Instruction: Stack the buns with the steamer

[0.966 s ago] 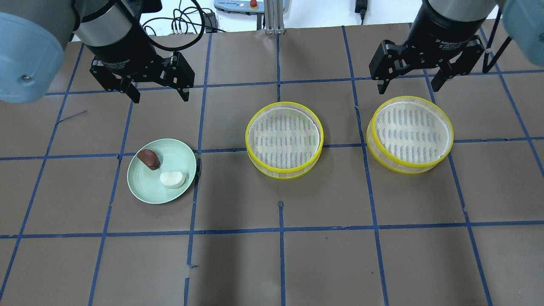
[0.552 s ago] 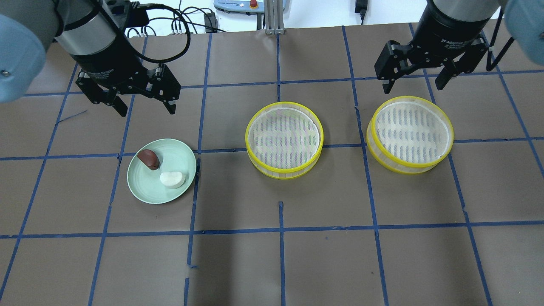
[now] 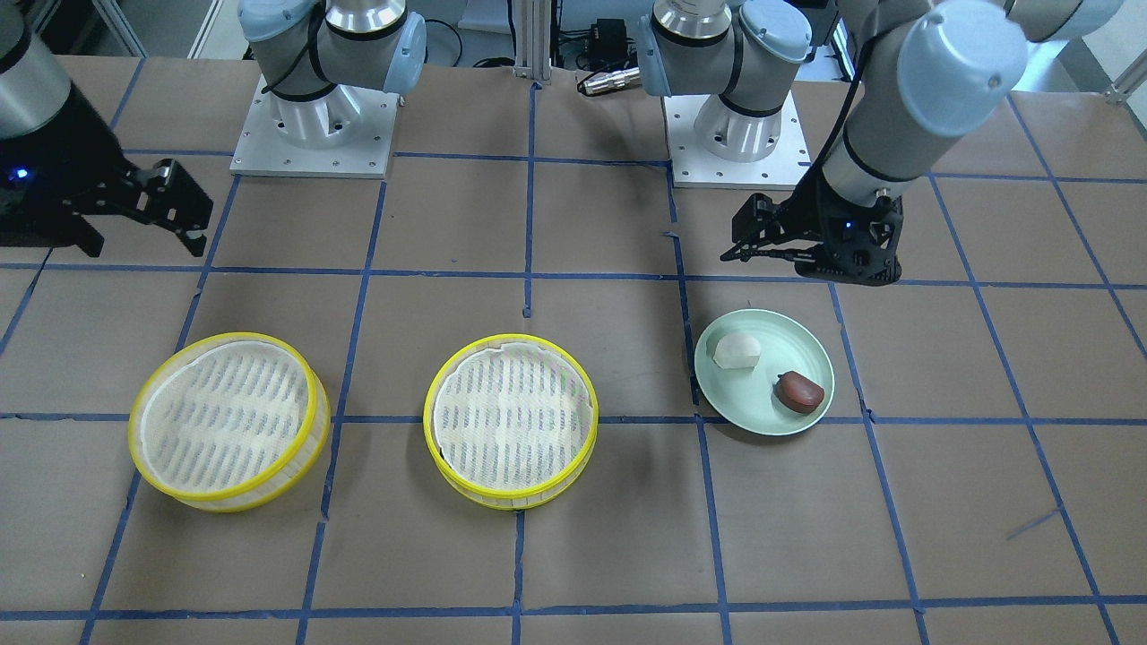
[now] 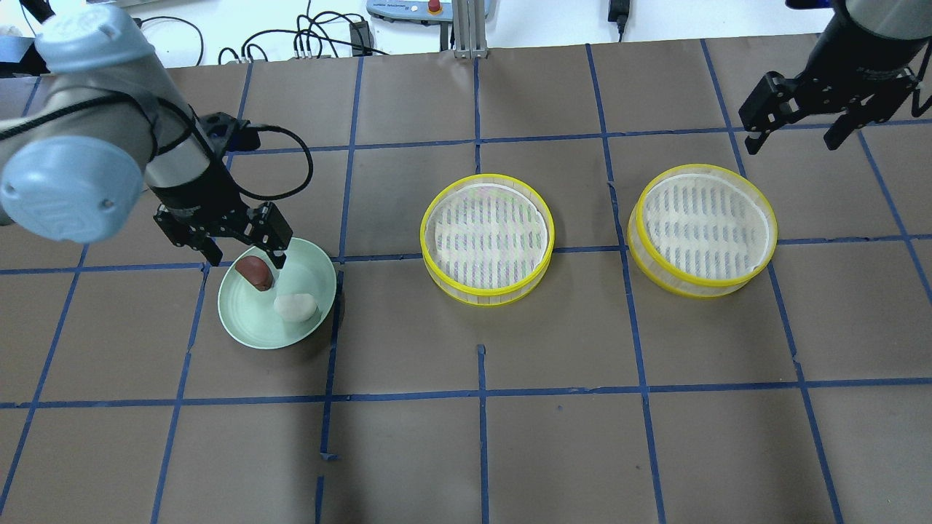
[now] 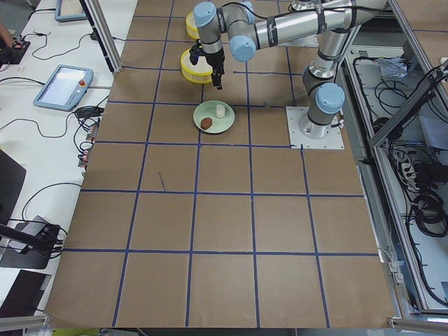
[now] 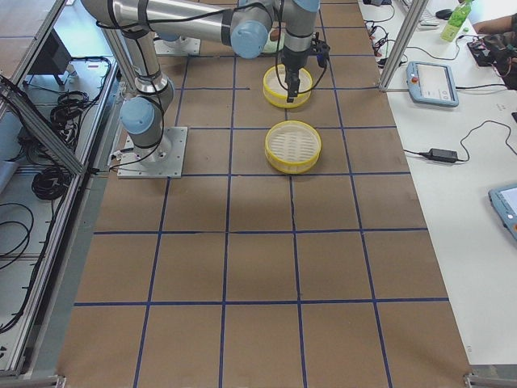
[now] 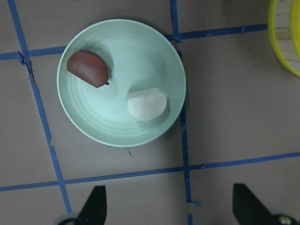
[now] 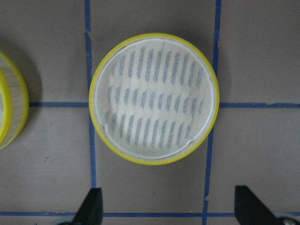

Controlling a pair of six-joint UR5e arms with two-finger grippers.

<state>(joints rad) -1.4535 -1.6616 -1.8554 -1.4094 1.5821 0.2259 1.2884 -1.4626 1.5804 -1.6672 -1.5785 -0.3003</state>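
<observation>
Faces the robot from across the table (image 3: 573, 555) in the front-facing view, looking steeply down, arm bases (image 3: 314, 134) at the top of frame. Looks forward and down from behind the robot in the overhead view. Stands well back at each table end in the two side views, taking in the near part of the gridded top lengthwise. Points straight down at close range from the left wrist onto the green plate (image 7: 140, 56), from the right wrist onto one yellow steamer basket (image 8: 154, 98). Shares plate and both baskets across overhead and front-facing views, sides swapped.
</observation>
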